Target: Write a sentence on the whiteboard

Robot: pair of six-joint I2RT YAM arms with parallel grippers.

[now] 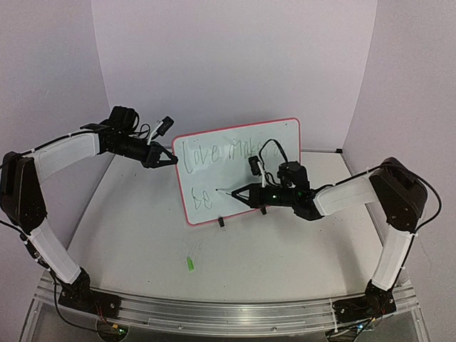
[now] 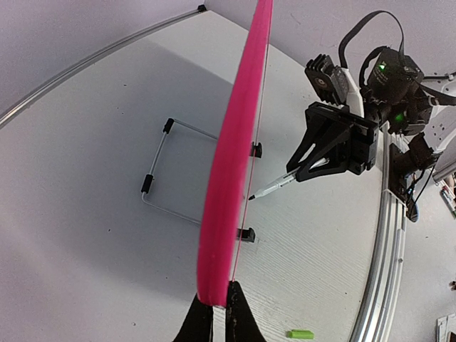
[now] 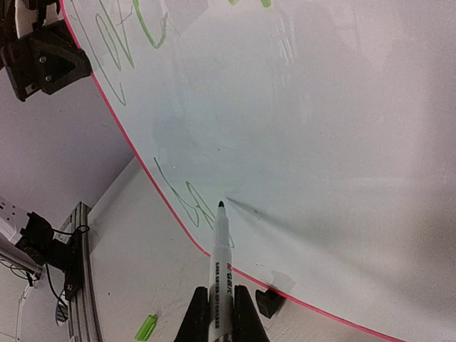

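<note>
Your whiteboard (image 1: 239, 178) stood upright on the counter (image 1: 135, 235), with your left pincer (image 1: 173, 158) clenched on its upper left edge. Your right pincer (image 1: 244, 193) grasped the marker (image 1: 229, 191), its tip at the board beside the second line's first letters. The greenish sentence (image 1: 221, 152) read roughly "Love make", and a green cap (image 1: 190, 263) lay loose in front.

Whiteboard (image 1: 235, 178) glossy, smooth; table (image 1: 142, 242) matt white; rail (image 1: 214, 315) brushed metal; marker (image 3: 222, 249) plastic.

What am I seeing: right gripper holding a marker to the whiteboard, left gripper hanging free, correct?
Not quite. The right gripper does hold the marker to the whiteboard, but the left gripper is clamped on its pink rim, as the left wrist view shows.
</note>
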